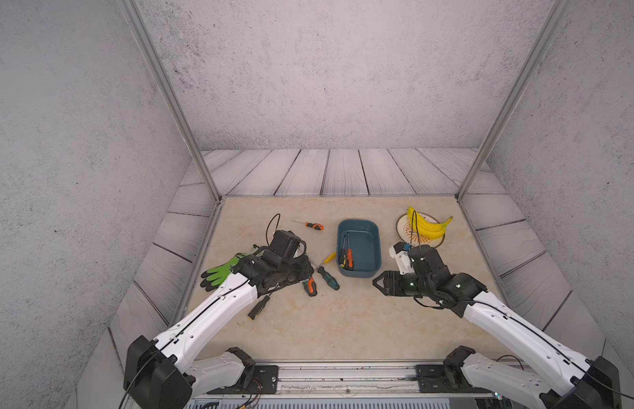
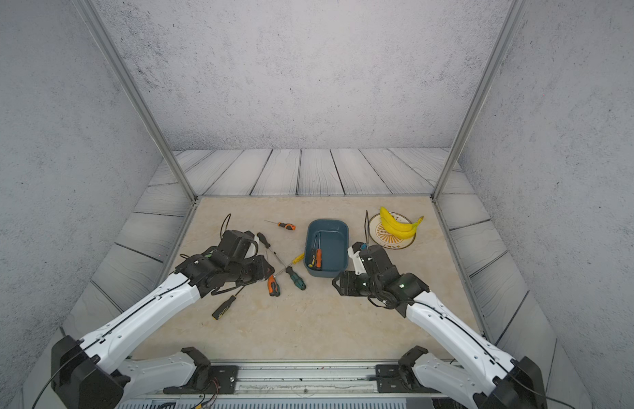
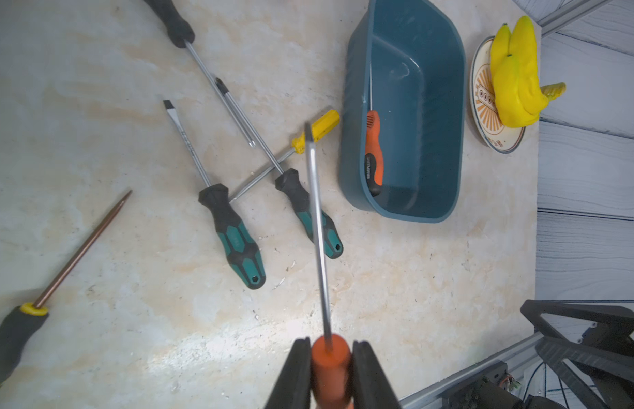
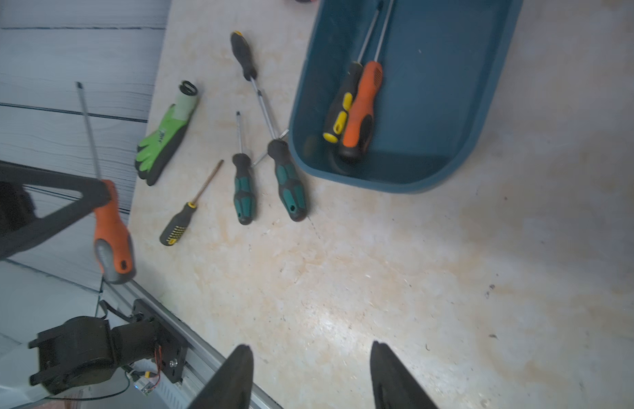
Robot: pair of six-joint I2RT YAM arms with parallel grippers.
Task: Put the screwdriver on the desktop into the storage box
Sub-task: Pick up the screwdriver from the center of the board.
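Left end effector [image 3: 330, 344] clenched on the orange-handled screwdriver [image 4: 112, 230], clear of the worktop [image 3: 414, 283]; shaft points straight ahead, roughly parallel to the long axis of the storage box [image 3: 352, 148], which lies ahead and off toward the right arm's side. Right end effector [image 4: 312, 371] released, empty, nearer the box. Count: one held; six loose screwdrivers [image 3: 234, 240] on the worktop; two stowed screwdrivers [image 4: 361, 106] inside; one box.

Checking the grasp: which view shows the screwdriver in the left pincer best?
The right wrist view: the whole screwdriver side-on, tip to handle, in the left pincer. The left wrist view looks along its shaft; in both top views the arm hides much of it.
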